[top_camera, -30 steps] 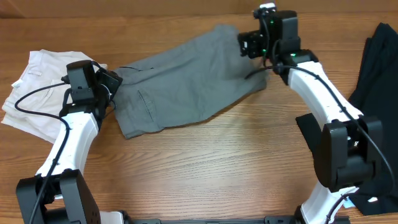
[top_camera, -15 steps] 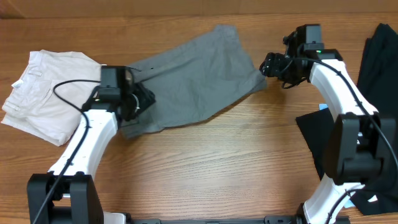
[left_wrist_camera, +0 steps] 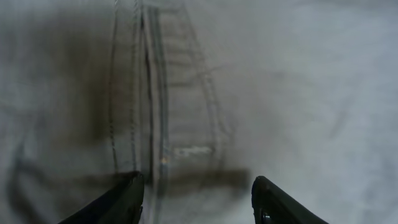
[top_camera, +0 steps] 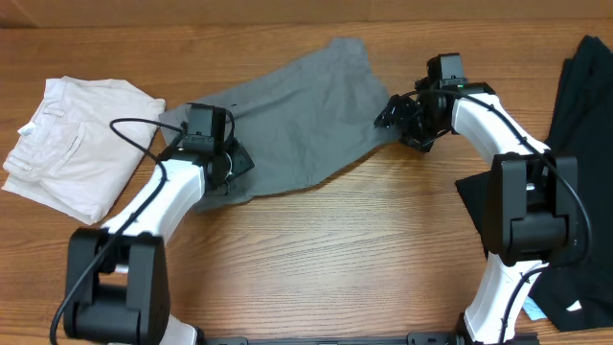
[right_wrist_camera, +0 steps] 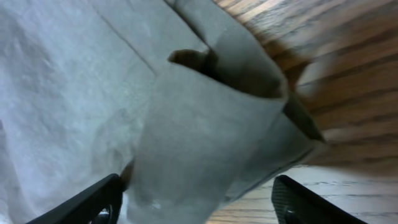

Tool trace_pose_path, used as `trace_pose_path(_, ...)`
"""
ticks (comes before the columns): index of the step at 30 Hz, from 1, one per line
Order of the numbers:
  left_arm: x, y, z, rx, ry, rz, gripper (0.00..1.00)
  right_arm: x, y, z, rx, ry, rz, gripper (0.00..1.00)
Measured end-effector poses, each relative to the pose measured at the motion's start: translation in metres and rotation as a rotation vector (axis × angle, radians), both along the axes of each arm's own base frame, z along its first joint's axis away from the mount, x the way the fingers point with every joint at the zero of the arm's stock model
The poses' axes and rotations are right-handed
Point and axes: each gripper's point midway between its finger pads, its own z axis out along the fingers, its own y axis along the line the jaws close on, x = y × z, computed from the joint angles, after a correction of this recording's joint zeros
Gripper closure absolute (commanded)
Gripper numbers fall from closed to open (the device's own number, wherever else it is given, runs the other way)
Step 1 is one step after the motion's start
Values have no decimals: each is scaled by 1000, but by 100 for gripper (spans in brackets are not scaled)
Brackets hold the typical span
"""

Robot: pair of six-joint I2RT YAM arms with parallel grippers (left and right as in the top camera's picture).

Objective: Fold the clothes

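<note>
Grey garment (top_camera: 297, 115) between off-white garment (top_camera: 67, 153) and black garment (top_camera: 584, 96) — left pincer (left_wrist_camera: 196, 180) and right pincer (right_wrist_camera: 198, 183) both apart over it

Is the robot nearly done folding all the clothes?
Not yet. The off-white garment looks folded already. The left end effector and right end effector, both open, are at the ends of the grey garment, which lies unfolded. The black garment lies loose, untouched.

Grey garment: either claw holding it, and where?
Neither. Left claw open over a seam of the plain grey cotton garment; right claw open astride its folded corner.
</note>
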Motion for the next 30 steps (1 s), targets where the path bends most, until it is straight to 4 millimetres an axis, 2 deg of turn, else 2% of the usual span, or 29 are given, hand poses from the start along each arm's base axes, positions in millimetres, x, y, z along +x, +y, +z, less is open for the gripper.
trace_pose_path(1,0,1,-6,5,12,1,40,0,0,-1,-3,4,-5,32)
trace_pose_path(3,-1,2,-15,13,31,4,39,-1,-2,-2,-14,16,-24,49)
trace_pose_path(4,-1,2,-18,15,36,4,39,-1,-3,-3,-21,17,-28,65)
trace_pose_path(5,-1,2,-20,18,39,5,38,-2,-3,-3,-24,21,-35,73)
trace_pose_path(7,-1,3,-21,22,40,6,36,-2,-4,-4,-29,25,-44,79)
trace_pose_path(9,0,3,-21,25,40,7,37,-1,-6,-5,-39,26,-50,80)
trace_pose_path(14,0,4,-21,29,44,8,37,-4,-12,-9,-85,44,-75,95)
trace_pose_path(19,-7,8,-23,52,83,12,42,-13,-23,-15,-148,86,-100,96)
trace_pose_path(25,-24,6,-26,86,155,-43,44,-49,-57,-23,-239,264,-209,96)
trace_pose_path(30,-26,-5,-25,61,158,-83,43,-69,-77,-20,-275,350,-268,96)
